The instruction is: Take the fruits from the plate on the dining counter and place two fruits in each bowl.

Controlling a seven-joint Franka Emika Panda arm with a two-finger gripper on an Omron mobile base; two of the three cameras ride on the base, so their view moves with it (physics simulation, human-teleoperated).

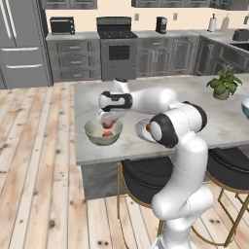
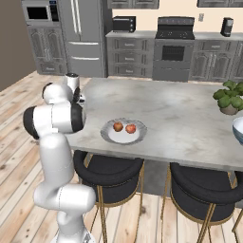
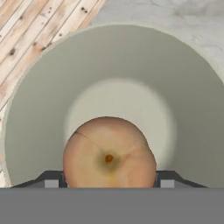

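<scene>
The pincer (image 1: 108, 119) pinches one fruit (image 3: 109, 153) directly over the beige-grey bowl (image 1: 103, 133) — a second fruit (image 1: 107, 134) already lies below it. Two fruits (image 2: 124, 127) remain on the plate (image 2: 124, 131), beside the pincer on the bench (image 2: 180, 118) — both are judged due for the other bowl (image 2: 238, 129).

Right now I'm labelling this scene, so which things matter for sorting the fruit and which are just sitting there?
Job:
- fruit between the fingers of the end effector, over the beige-grey bowl
- fruit already in that bowl
- two fruits on the plate
- white-and-blue bowl
- dining counter

Lying about:
- potted plant
- stools
- toaster
</scene>
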